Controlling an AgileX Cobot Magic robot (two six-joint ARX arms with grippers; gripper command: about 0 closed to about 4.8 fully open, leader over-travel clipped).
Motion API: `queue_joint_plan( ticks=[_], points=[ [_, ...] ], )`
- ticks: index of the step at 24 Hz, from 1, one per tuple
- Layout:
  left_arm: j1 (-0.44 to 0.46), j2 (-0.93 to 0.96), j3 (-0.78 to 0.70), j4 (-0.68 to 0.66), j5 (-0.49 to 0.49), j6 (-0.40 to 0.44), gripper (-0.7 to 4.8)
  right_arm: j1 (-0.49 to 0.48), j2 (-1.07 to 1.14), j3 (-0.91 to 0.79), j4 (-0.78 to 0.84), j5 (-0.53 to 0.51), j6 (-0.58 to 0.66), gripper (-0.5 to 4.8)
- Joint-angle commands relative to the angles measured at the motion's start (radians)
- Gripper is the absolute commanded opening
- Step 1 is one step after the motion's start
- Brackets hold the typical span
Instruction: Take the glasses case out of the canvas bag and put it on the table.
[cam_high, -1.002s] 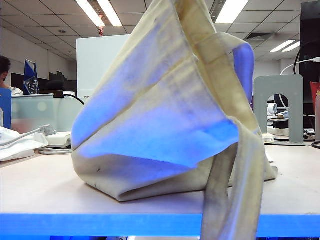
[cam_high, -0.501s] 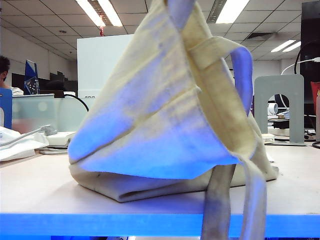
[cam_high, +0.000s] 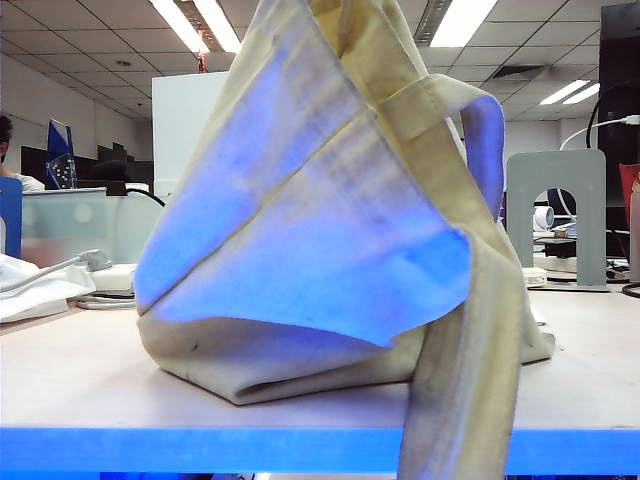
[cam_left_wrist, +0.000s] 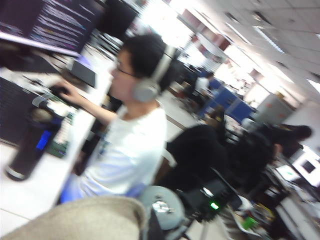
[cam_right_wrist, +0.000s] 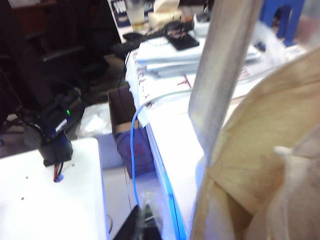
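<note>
The canvas bag (cam_high: 330, 230) stands lifted by its top on the table (cam_high: 80, 390), and its top runs out of the exterior view. One strap (cam_high: 470, 400) hangs over the blue front edge. No gripper shows in that view. In the blurred left wrist view my left gripper (cam_left_wrist: 146, 230) is shut, with beige canvas bag (cam_left_wrist: 85, 220) fabric bunched right at its jaws. My right gripper (cam_right_wrist: 144, 218) is beside the bag (cam_right_wrist: 270, 165) and its hanging strap (cam_right_wrist: 225, 75). Its dark fingers are shut on nothing. The glasses case is hidden.
Behind the bag stand a white partition (cam_high: 195, 120) and a grey metal bookend (cam_high: 557, 215). A cabled white device (cam_high: 112, 276) and white plastic (cam_high: 30, 290) lie at the back left. A seated person (cam_left_wrist: 130, 140) is seen side-on in the left wrist view. A white surface (cam_right_wrist: 45, 195) lies beside the table's edge (cam_right_wrist: 167, 190).
The bag's lifted top has swung to the left, and its front panel now hangs wider and lower. The bag's base has stayed in place on the table.
</note>
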Motion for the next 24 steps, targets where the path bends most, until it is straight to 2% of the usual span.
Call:
queue_joint_plan(
  ticks=[1, 2, 4, 5, 10, 12, 13, 14, 16, 18, 19, 20, 22, 23, 24],
  points=[
    [-0.004, -0.013, 0.005, 0.024, 0.067, -0.041, -0.05, 0.096, 0.105, 0.002, 0.112, 0.077, 0.006, -0.06],
    [-0.022, -0.017, 0.005, 0.024, 0.114, -0.043, -0.05, 0.126, 0.161, 0.002, 0.163, 0.128, 0.006, -0.06],
    [-0.039, -0.034, 0.005, 0.040, 0.212, -0.048, -0.05, 0.134, 0.271, 0.003, 0.229, 0.139, -0.001, -0.06],
    [-0.042, -0.043, 0.005, 0.060, 0.245, -0.050, -0.05, 0.111, 0.290, 0.003, 0.210, 0.141, 0.000, -0.06],
    [-0.045, -0.092, 0.005, 0.053, 0.276, -0.053, -0.05, -0.092, 0.245, 0.003, 0.196, 0.005, -0.001, -0.06],
    [-0.046, -0.095, 0.005, 0.048, 0.325, -0.086, -0.05, -0.098, 0.272, 0.003, 0.183, 0.011, -0.019, -0.06],
    [-0.046, -0.098, 0.005, 0.047, 0.320, -0.085, -0.05, -0.098, 0.288, 0.003, 0.185, 0.053, -0.021, -0.06],
    [-0.045, -0.098, 0.005, 0.051, 0.315, -0.085, -0.05, -0.095, 0.303, 0.003, 0.193, 0.045, -0.019, -0.06],
    [-0.045, -0.097, 0.004, 0.055, 0.287, -0.062, -0.05, -0.047, 0.314, 0.003, 0.199, 0.027, 0.018, -0.06],
    [-0.045, -0.091, 0.004, 0.054, 0.248, -0.046, -0.05, 0.053, 0.308, 0.003, 0.229, 0.023, 0.037, -0.06],
    [-0.044, -0.084, 0.004, 0.054, 0.238, -0.047, -0.05, 0.145, 0.307, 0.003, 0.254, 0.071, 0.037, -0.06],
    [-0.043, -0.078, 0.004, 0.053, 0.233, -0.047, -0.05, 0.250, 0.306, 0.003, 0.260, 0.180, 0.040, -0.06],
    [-0.044, -0.078, 0.004, 0.056, 0.234, -0.047, -0.05, 0.334, 0.322, 0.003, 0.261, 0.298, 0.055, -0.06],
    [-0.045, -0.079, 0.004, 0.056, 0.253, -0.052, -0.05, 0.342, 0.365, 0.003, 0.280, 0.321, 0.054, -0.06],
    [-0.045, -0.079, 0.004, 0.053, 0.256, -0.054, -0.05, 0.322, 0.406, 0.003, 0.328, 0.303, 0.065, -0.06]
  ],
)
